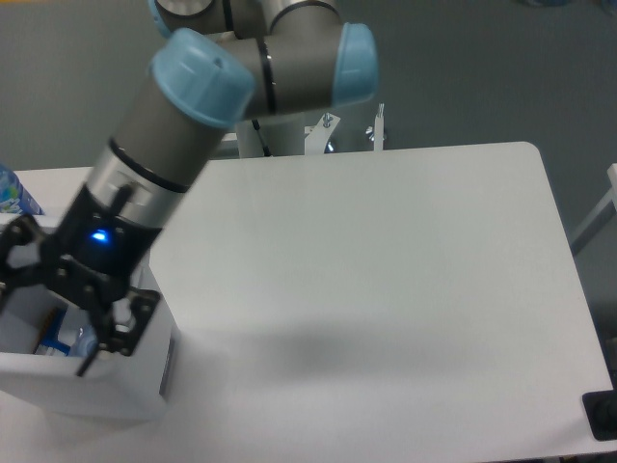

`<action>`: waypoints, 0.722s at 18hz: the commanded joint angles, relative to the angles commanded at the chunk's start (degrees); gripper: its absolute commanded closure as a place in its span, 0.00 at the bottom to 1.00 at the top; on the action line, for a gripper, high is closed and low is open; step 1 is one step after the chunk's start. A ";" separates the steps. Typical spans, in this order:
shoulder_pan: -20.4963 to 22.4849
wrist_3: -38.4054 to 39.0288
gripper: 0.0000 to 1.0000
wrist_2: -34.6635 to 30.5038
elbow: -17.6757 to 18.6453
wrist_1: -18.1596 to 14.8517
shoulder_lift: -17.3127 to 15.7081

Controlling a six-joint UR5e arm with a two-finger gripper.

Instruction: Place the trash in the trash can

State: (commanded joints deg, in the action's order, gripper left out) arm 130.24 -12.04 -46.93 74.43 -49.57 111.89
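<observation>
My wide white bench (386, 289) with its rounded corners fills most of the frame, lit evenly from above, and a soft grey shadow lies across its lower middle. Beyond its far edge, along the top of the frame, the plain grey floor (482, 68) spreads out. A small black block (602, 415) sits at the bench's lower right corner, and a pale bar (600, 214) slants in at the right edge.

The tool (43, 304) (fingers spread) hangs over the trash can (106, 386) on the table (386, 289).
</observation>
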 joint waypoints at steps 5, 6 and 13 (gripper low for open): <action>7.47 -1.15 0.00 0.09 0.36 -0.09 -0.62; 8.88 -1.15 0.00 0.09 0.45 -0.09 -0.27; 16.88 -5.43 0.00 0.00 4.57 0.09 1.23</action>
State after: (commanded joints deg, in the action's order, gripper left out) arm 147.12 -17.47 -46.93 79.00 -49.48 113.11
